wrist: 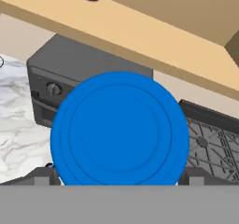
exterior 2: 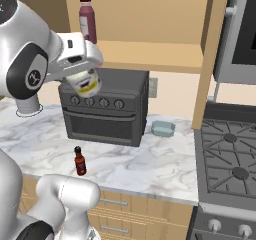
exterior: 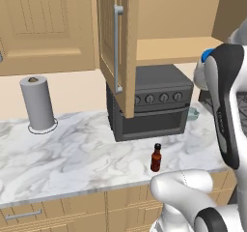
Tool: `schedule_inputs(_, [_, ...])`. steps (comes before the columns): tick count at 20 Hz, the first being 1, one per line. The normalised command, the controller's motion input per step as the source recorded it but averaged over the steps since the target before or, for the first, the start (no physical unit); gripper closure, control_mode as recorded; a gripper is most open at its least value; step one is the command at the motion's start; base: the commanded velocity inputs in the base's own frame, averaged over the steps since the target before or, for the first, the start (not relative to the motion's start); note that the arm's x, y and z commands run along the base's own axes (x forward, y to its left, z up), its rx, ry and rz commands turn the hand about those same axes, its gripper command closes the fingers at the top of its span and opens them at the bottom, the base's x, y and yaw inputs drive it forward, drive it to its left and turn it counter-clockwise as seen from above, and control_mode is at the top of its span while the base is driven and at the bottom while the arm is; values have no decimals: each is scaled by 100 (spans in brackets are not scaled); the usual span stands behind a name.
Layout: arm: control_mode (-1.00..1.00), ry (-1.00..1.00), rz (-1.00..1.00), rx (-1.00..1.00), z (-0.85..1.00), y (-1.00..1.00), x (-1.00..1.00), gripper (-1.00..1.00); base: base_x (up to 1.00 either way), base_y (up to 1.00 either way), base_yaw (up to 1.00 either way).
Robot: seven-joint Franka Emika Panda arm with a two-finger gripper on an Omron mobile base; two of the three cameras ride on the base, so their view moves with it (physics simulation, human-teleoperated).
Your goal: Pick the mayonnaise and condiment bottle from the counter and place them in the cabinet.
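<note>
Wooden cabinet [exterior 2: 150, 54]: purple bottle [exterior 2: 87, 19] on shelf | mayonnaise [exterior 2: 86, 82] in hand [exterior 2: 80, 59]

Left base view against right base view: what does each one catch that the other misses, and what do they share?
Left base view alone: the cabinet door's bar handle. Right base view alone: the tool carrying the mayonnaise below the shelf, a dark red bottle on that shelf and the stove burners. Both: the paper towel roll, the small teal dish, the condiment bottle standing on the counter and the toaster oven.
</note>
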Motion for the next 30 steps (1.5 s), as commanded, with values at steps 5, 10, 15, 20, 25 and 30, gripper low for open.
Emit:
schedule_inputs(5, [-100, -3, -4, 0, 29, 0, 5, 100, 0, 0, 0])
schedule_inputs(10, [-100, -4, -4, 0, 21, 0, 23, 100, 0, 0, 0])
schedule_inputs(15, [-100, -2, -4, 0, 5, 0, 41, 100, 0, 0, 0])
schedule_inputs(20, [-100, -1, -4, 0, 0, 0, 50, 100, 0, 0, 0])
schedule_inputs(25, [-100, -2, -6, 0, 1, 0, 43, 100, 0, 0, 0])
schedule_inputs(30, [-100, -4, -9, 0, 0, 0, 36, 100, 0, 0, 0])
